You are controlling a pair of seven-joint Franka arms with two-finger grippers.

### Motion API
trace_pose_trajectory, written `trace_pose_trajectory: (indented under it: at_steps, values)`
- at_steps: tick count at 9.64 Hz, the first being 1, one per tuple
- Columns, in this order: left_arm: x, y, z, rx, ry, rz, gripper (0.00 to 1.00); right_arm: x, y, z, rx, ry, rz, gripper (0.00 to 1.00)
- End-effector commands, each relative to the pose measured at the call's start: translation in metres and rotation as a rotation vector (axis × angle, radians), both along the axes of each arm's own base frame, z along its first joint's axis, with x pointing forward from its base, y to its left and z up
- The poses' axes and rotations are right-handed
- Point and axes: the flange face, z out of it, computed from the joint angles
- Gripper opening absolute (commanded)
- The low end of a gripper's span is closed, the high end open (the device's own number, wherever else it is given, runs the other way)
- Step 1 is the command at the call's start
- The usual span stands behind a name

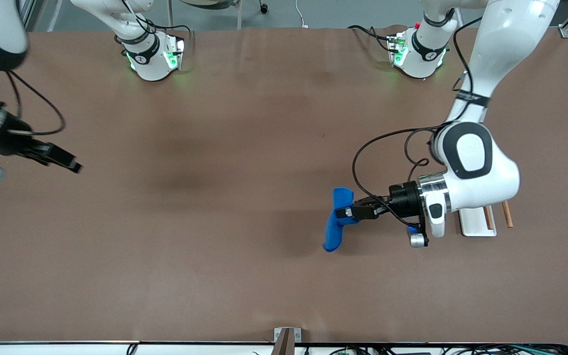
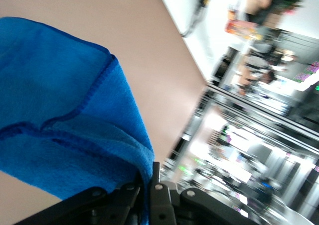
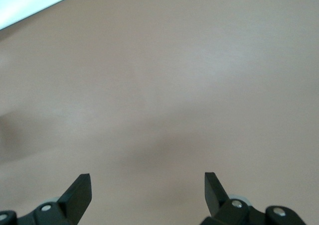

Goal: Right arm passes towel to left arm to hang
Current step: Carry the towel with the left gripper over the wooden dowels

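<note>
The bright blue towel (image 1: 334, 232) hangs bunched from my left gripper (image 1: 345, 213), which is shut on it and holds it in the air above the brown table (image 1: 225, 148), toward the left arm's end. In the left wrist view the towel (image 2: 65, 115) fills the space ahead of the left gripper (image 2: 148, 185), its hemmed edge pinched between the closed jaws. My right gripper (image 1: 69, 164) is open and empty over the table at the right arm's end. In the right wrist view the right gripper (image 3: 148, 185) has its fingers spread wide over bare table.
A white base with thin wooden rods (image 1: 507, 214) stands on the table under the left arm's wrist, partly hidden by it. A small bracket (image 1: 286, 337) sits at the table edge nearest the front camera.
</note>
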Motion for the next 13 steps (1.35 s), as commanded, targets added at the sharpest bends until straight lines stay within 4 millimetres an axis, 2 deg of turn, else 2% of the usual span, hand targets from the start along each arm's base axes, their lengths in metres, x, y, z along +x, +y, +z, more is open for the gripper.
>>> trace_pose_trajectory:
  at_steps: [1, 2, 3, 4, 5, 7, 8, 9, 10, 11, 13]
  values:
    - [-0.009, 0.03, 0.024, 0.287, 0.054, 0.031, 0.0, -0.018, -0.025, 0.05, -0.073, 0.049, 0.008, 1.0]
    - [-0.02, 0.034, 0.038, 0.44, 0.078, -0.01, 0.0, -0.025, -0.031, 0.06, -0.083, 0.075, 0.013, 1.0]
    - [-0.032, 0.042, 0.05, 0.585, 0.097, -0.063, 0.0, -0.028, -0.04, 0.084, -0.093, 0.047, 0.078, 1.0]
    - [-0.044, 0.057, 0.063, 0.697, 0.129, -0.097, 0.0, -0.035, -0.045, 0.092, -0.096, 0.07, 0.115, 1.0]
    - [-0.059, 0.069, 0.076, 0.832, 0.149, -0.14, 0.0, -0.033, -0.045, 0.087, -0.096, 0.079, 0.102, 1.0]
    - [-0.081, 0.099, 0.07, 1.021, 0.181, -0.252, 0.0, -0.03, -0.044, 0.087, -0.099, 0.063, 0.105, 1.0]
    - [-0.091, 0.113, 0.058, 1.064, 0.171, -0.341, 0.0, -0.031, -0.045, 0.087, -0.098, 0.068, 0.11, 1.0]
    - [-0.094, 0.142, 0.051, 1.065, 0.17, -0.385, 0.0, -0.032, -0.046, 0.088, -0.098, 0.068, 0.111, 1.0]
    - [-0.095, 0.159, 0.044, 1.053, 0.146, -0.463, 0.0, -0.031, -0.046, 0.087, -0.098, 0.07, 0.111, 1.0]
    - [-0.092, 0.19, 0.043, 1.055, 0.134, -0.498, 0.0, -0.031, -0.045, 0.087, -0.099, 0.07, 0.113, 1.0]
    - [-0.085, 0.216, 0.032, 1.082, 0.085, -0.596, 0.0, -0.031, -0.044, 0.087, -0.107, 0.07, 0.115, 1.0]
